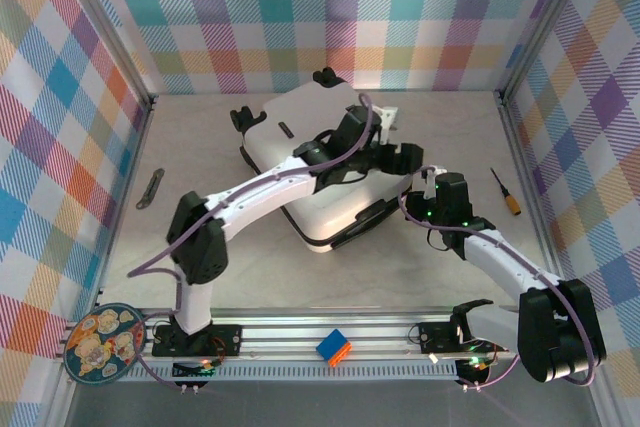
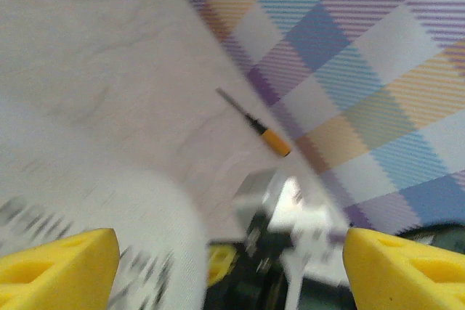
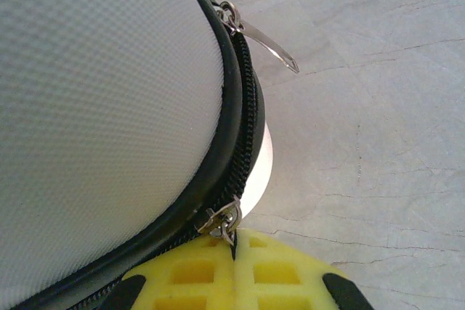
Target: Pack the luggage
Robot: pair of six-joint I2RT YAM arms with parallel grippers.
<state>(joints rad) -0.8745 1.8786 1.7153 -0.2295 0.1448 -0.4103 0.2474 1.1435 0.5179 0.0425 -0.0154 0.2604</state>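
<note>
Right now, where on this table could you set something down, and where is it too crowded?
Bare table lies between the suitcase and the near rail, and between the suitcase and the left wall, beside a dark strip. Crowded: the suitcase's right side, where the left arm and right arm meet, near the screwdriver.

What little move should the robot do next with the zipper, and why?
Probably slide it along the seam: the right pincer is shut on one zipper pull of the luggage, and the second pull lies farther up.

The luggage (image 1: 310, 117) lies mid-desk (image 1: 330, 282), with a screwdriver (image 1: 504, 193) at its three o'clock and a cube (image 1: 334, 347) at six.
</note>
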